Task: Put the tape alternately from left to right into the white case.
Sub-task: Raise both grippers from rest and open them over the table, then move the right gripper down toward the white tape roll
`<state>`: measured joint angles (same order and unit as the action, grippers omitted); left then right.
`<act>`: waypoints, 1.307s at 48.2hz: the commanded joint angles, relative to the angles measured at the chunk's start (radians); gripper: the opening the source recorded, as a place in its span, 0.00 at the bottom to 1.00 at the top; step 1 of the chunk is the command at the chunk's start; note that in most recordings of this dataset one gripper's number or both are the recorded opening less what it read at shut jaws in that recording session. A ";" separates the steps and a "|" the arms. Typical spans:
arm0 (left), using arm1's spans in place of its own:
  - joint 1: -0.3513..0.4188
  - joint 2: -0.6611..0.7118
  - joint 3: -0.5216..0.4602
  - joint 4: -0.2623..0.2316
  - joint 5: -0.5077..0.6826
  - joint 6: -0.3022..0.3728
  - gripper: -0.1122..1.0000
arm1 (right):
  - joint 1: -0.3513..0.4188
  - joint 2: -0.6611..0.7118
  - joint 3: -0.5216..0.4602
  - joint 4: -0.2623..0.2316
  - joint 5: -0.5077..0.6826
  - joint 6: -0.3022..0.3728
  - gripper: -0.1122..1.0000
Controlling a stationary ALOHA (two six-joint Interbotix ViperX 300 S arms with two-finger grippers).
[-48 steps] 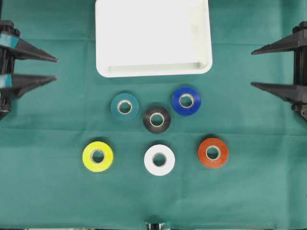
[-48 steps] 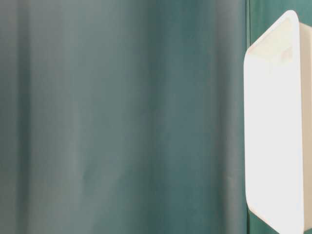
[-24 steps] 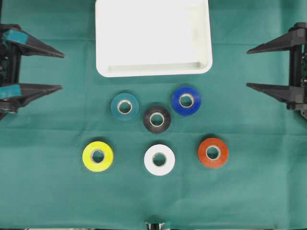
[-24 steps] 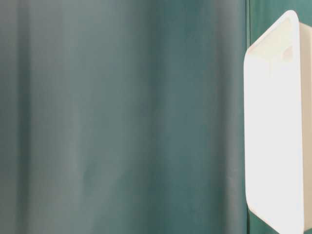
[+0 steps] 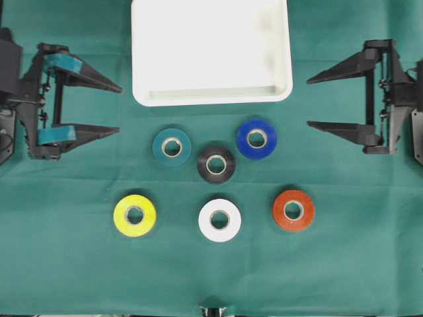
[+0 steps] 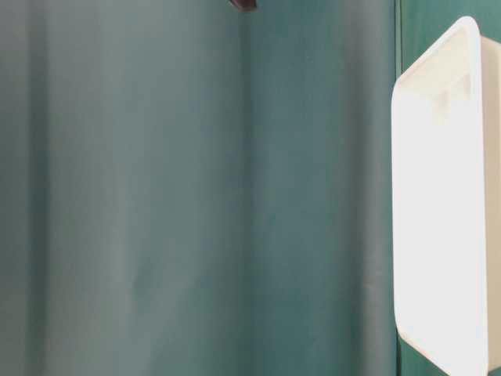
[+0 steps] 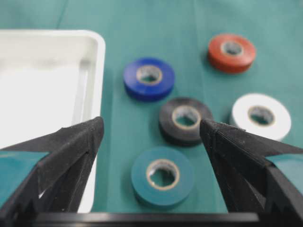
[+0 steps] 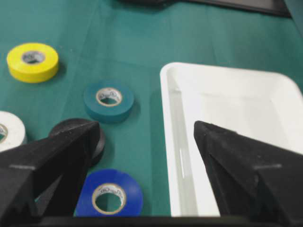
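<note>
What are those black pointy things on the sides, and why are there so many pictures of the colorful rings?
Those are a robot's two arms. Each ends in a grabbing tool: the left tool and the right tool, both open and holding nothing. One camera looks down from above, one sits low by the table, and one rides on each arm. On the green cloth lie six tape rolls: yellow, white, orange-red, teal, black and blue. The white case holds nothing yet.

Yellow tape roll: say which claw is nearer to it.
Left. The left claw sits just above the yellow roll; the right claw is far across the cloth.
</note>
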<state>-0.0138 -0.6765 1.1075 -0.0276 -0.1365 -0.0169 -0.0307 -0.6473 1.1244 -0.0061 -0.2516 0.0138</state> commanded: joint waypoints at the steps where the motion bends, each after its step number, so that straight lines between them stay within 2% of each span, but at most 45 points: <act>1: -0.003 0.021 -0.046 -0.002 0.026 -0.002 0.97 | -0.002 0.037 -0.038 0.002 0.011 0.002 0.88; 15: -0.002 0.112 -0.095 -0.002 0.091 -0.002 0.97 | -0.002 0.187 -0.114 0.000 0.058 0.054 0.88; 31: -0.003 0.235 -0.147 -0.002 0.146 0.000 0.97 | -0.002 0.330 -0.192 0.000 0.091 0.058 0.88; 63: -0.002 0.255 -0.153 -0.002 0.146 0.002 0.97 | -0.002 0.364 -0.207 0.000 0.106 0.058 0.88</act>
<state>-0.0138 -0.4157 0.9787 -0.0261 0.0138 -0.0169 -0.0307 -0.2761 0.9357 -0.0061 -0.1411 0.0706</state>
